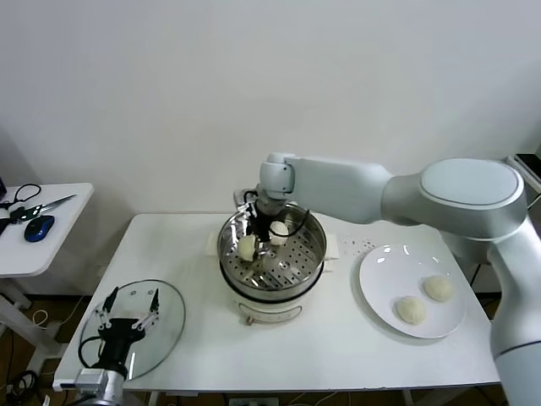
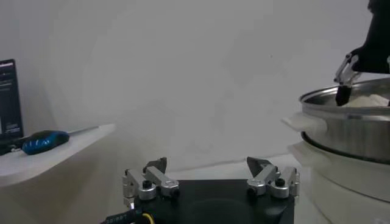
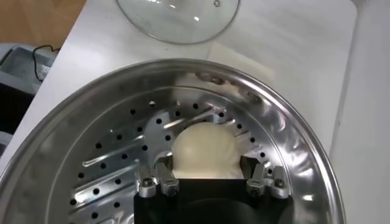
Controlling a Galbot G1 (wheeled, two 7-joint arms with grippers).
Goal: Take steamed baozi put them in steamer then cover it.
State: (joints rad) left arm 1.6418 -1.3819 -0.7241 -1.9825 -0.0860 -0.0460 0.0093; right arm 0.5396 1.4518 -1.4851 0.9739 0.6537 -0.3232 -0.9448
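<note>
White wall stands behind the white table (image 1: 177, 254) where I work. My right gripper (image 1: 263, 236) reaches down into the steamer (image 1: 311, 254), its steel basket sitting on the white pot base at the table's middle, and its fingers (image 3: 162, 178) are clenched around one steamed bun (image 3: 203, 150) just above the perforated floor. A second bun (image 1: 247, 246) shows inside the basket beside it. Two more buns (image 1: 412, 309) (image 1: 438, 288) lie on the white plate (image 1: 376, 283) to the right of the steamer, well apart from it. The glass cover (image 1: 173, 317) lies flat on the table's near left corner, and my left gripper (image 1: 127, 313) hovers over it with fingers (image 2: 152, 179) spread wide, holding nothing. On the side table (image 1: 59, 228) to the left lie a blue mouse (image 1: 39, 227) and scissors (image 1: 42, 205). I can read no writing anywhere.
</note>
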